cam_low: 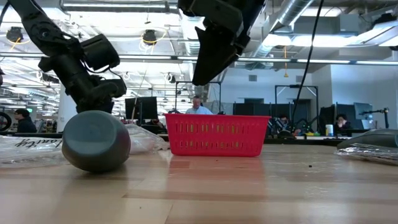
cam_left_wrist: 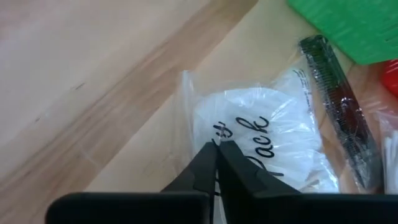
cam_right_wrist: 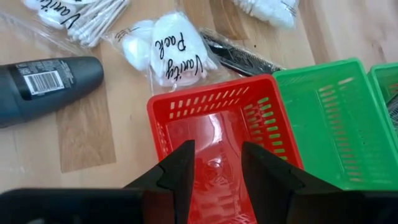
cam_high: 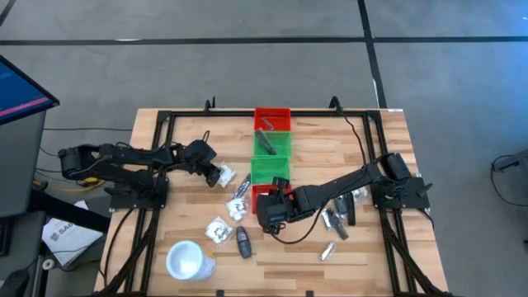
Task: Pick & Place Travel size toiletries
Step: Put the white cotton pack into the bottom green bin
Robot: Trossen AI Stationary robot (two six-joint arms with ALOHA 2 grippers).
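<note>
The left pincer (cam_left_wrist: 216, 163) sits at the left-centre of the tabletop (cam_high: 190, 132) with its fingers pinched together on the film of a clear packet (cam_left_wrist: 261, 134) of white pads; the grip appears to be on a thin fold only, so the packet may slide out or tear on lifting, and the black comb (cam_left_wrist: 339, 112) lying beside it could be dragged along. The right pincer (cam_right_wrist: 214, 163) hangs over the near red bin (cam_right_wrist: 217, 134), fingers spread apart and holding nothing; a clear packet already seems to lie in that bin, though this is hard to confirm. If this arm descends it risks catching the bin rim and shifting the row. Count from above: four bins in a line from the far edge towards the centre, red (cam_high: 271, 118), green, green (cam_high: 270, 168), red; about four clear packets left of centre; one dark bottle (cam_high: 242, 241) near the front edge; one white cup (cam_high: 186, 261) at the front left corner; several slim silver tubes (cam_high: 328, 249) and black pieces right of centre, number uncertain.
</note>
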